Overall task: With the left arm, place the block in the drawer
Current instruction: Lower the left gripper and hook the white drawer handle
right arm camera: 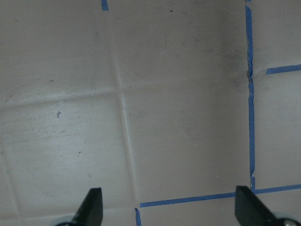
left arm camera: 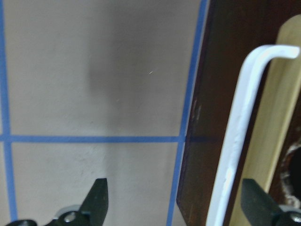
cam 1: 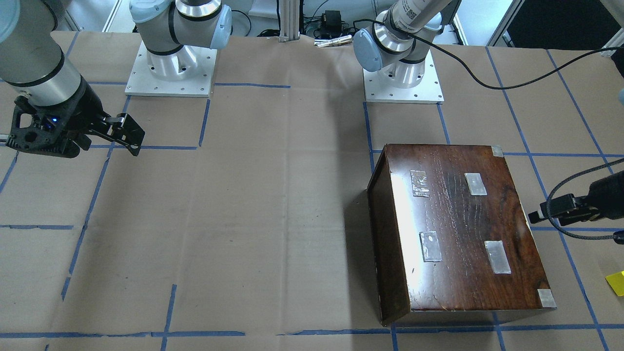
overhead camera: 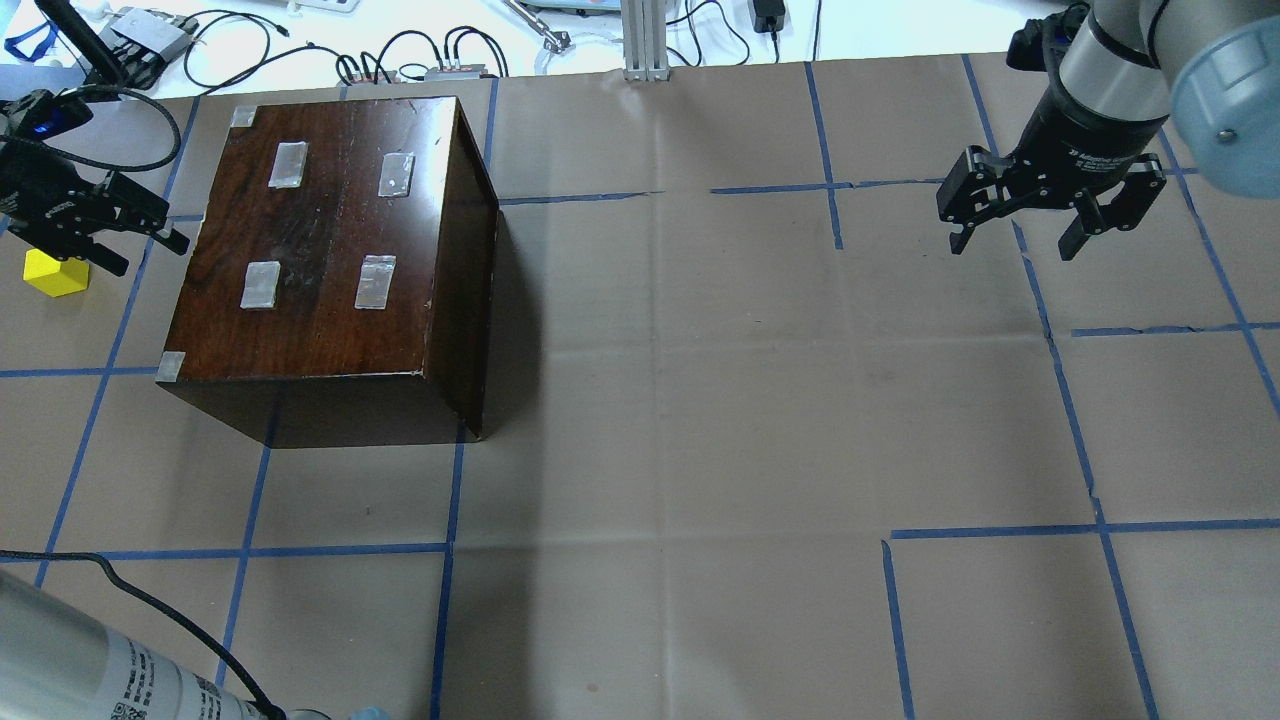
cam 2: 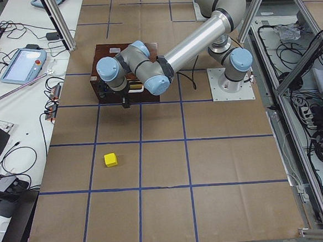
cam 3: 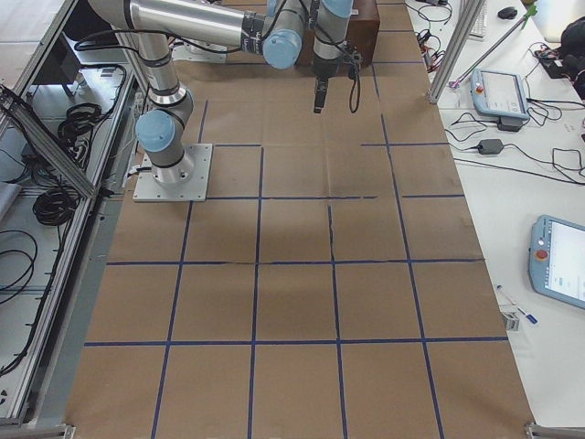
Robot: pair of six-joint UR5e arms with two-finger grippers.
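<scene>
The yellow block [overhead camera: 55,275] lies on the table left of the dark-brown cabinet [overhead camera: 330,230]; it also shows in the front view [cam 1: 616,282] and the left side view [cam 2: 110,159]. My left gripper [overhead camera: 152,255] is open and empty, level with the cabinet's left face, just beyond the block. In the left wrist view its open jaws [left arm camera: 174,197] straddle the drawer's dark front [left arm camera: 202,141] and white handle [left arm camera: 235,132]. No tray sticks out of the cabinet. My right gripper [overhead camera: 1015,240] is open and empty, far to the right.
The table is covered in brown paper with blue tape lines [overhead camera: 450,550]. The left arm's black cable [cam 1: 560,214] loops beside the cabinet. Cables and devices lie along the table's far edge [overhead camera: 420,60]. Both arm bases [cam 1: 170,68] stand on white plates.
</scene>
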